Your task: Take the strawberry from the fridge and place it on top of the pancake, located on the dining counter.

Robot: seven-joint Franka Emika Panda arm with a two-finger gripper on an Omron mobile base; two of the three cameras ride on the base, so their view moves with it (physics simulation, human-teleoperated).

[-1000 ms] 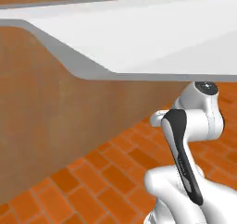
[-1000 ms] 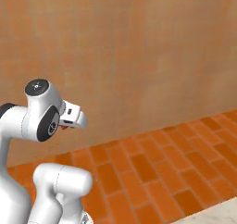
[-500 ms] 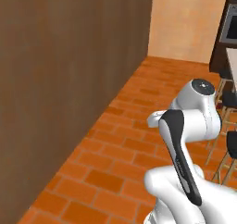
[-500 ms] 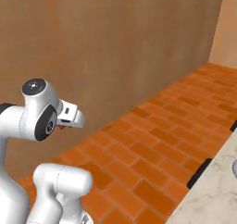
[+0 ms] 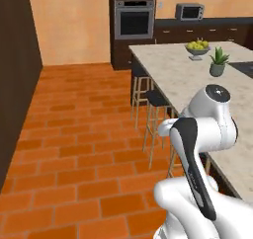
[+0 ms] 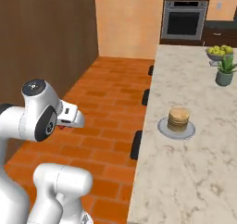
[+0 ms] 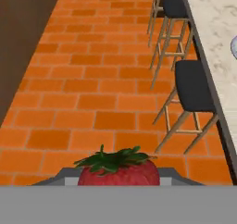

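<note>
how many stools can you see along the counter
3 in the hand view: near stool beside the counter, 2 far stools behind it. More may be hidden.

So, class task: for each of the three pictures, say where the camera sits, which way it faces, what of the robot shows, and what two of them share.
Left base view: behind the arm to its left, facing along the brick floor toward the oven; the white arm rises at lower right, beside the dining counter.
Right base view: behind to its right, facing the counter and pancake; the arm rises at lower left.
Hand view: on the hand, looking down at floor and stools; the strawberry sits at its bottom edge.
Shared: both base views show counter, plant, fruit bowl.
</note>
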